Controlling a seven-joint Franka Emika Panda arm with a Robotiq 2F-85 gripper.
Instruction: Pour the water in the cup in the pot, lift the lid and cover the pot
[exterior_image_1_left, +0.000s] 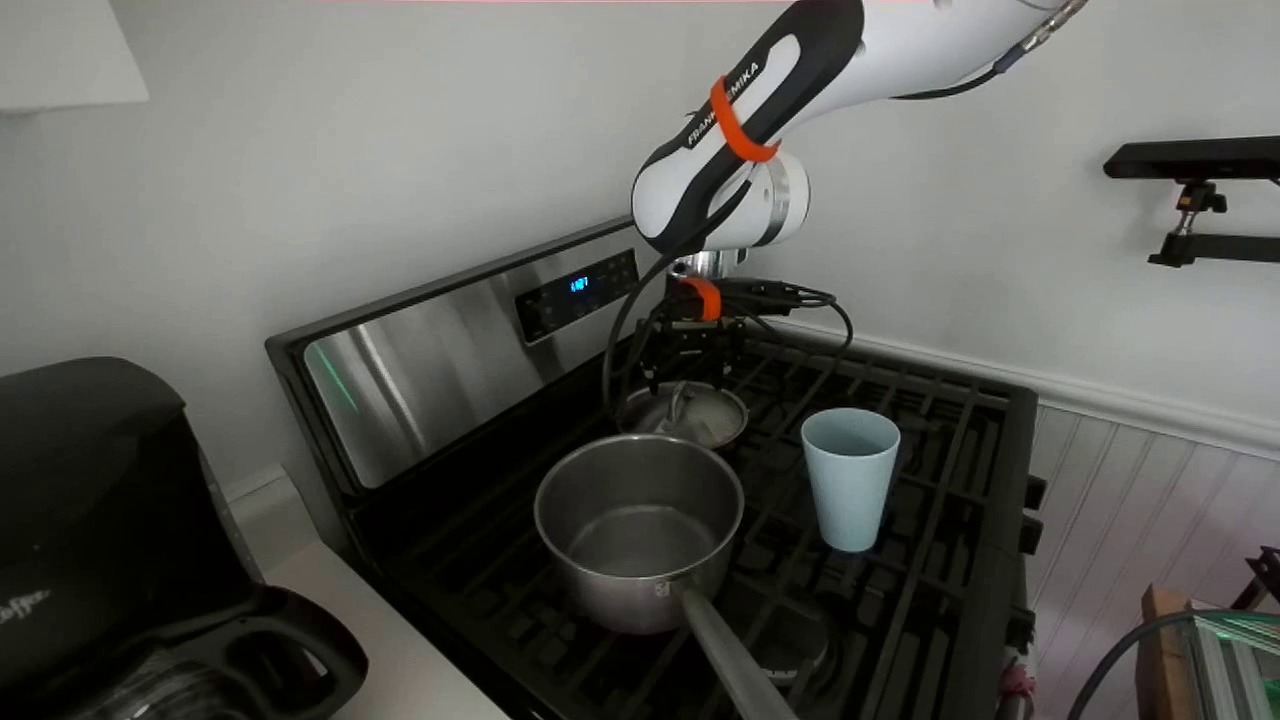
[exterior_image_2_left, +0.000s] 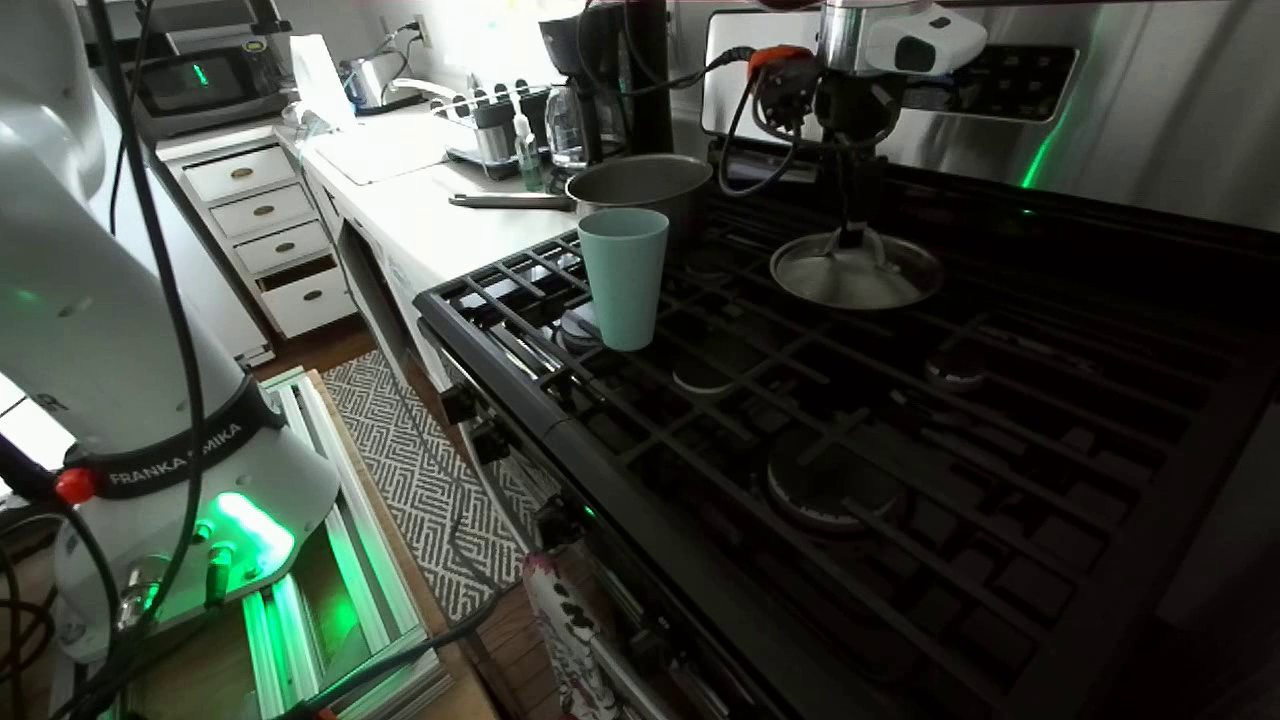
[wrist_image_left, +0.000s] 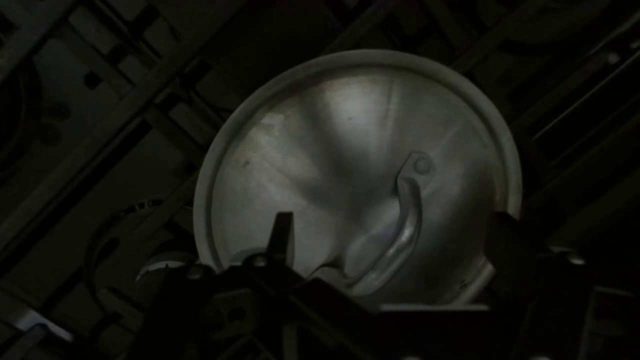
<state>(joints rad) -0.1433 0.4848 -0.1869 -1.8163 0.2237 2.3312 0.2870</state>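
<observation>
End effector (wrist_image_left: 391, 230) hangs over the lid (wrist_image_left: 310, 150), fingers (wrist_image_left: 285, 233) wide apart

At the left of an exterior view, a black coffee maker (exterior_image_1_left: 90, 480) stands on the pale desk (exterior_image_1_left: 410, 665). To its right begins the stove (exterior_image_1_left: 1008, 480), whose brushed-metal back panel (exterior_image_1_left: 450, 360) carries a display (exterior_image_1_left: 579, 285) lit in blue; its digits are too small to read.

Next comes the pot (exterior_image_1_left: 628, 606), upright on the stove, its inside showing and its long handle (exterior_image_1_left: 735, 655) running to the lower right until the view cuts it off. Whether there is water in it cannot be told.

Behind the pot and apart from it, the lid lies on the stove, arched handle (wrist_image_left: 411, 220) upward, its near edge partly screened by the pot. In the wrist view the end effector's two fingers are spread to either side of that handle; whether either one touches the lid cannot be made out. The white robot arm (exterior_image_1_left: 900, 60), banded with an orange strap (exterior_image_1_left: 736, 130), slopes down from the upper right.

Farther right the light-blue cup (exterior_image_1_left: 850, 495) stands upright on the stove, apart from both pot and lid; its contents are out of sight. At the right edge, a black bar (exterior_image_1_left: 1200, 160) sits on a bracket (exterior_image_1_left: 1188, 222).
</observation>
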